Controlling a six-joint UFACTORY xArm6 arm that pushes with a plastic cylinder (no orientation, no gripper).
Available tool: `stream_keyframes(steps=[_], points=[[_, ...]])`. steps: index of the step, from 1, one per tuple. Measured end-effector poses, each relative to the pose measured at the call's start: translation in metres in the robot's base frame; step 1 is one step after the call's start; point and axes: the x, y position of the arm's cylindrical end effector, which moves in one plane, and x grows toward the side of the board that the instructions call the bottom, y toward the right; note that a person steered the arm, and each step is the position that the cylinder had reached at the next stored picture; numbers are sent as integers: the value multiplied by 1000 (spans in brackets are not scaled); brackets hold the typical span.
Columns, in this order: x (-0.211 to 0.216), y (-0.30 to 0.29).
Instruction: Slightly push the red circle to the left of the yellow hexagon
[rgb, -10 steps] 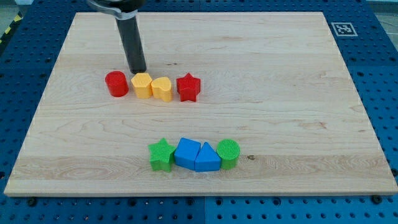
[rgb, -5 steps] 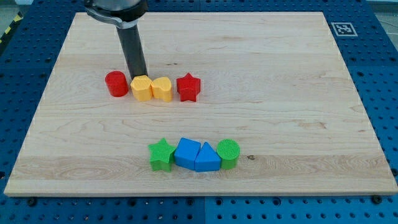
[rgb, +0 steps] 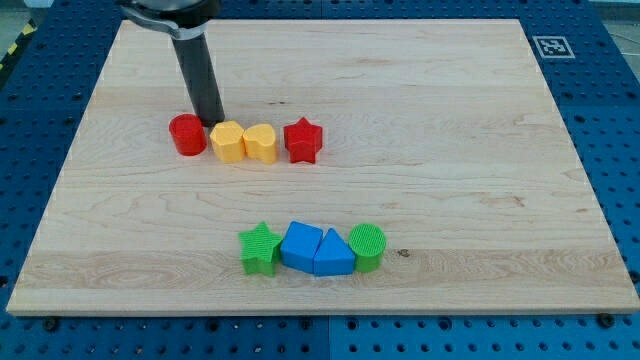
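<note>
Eight smooth plastic blocks, wooden board

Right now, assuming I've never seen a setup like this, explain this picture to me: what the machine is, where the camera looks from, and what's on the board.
One camera looks down at a slant on a wooden board; where it is mounted is not on record. The dark rod is the end of a robot arm. It has no gripper and holds nothing; it only pushes.

My tip sits just above the gap between the red circle and the yellow hexagon. Rightward follow a yellow heart and a red star.

Lower down: green star, blue cube, blue triangle, green circle.
</note>
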Motion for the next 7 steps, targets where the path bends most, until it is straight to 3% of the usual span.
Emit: stream_keyframes(steps=[3,7], points=[[-18,-4],[-6,-23]])
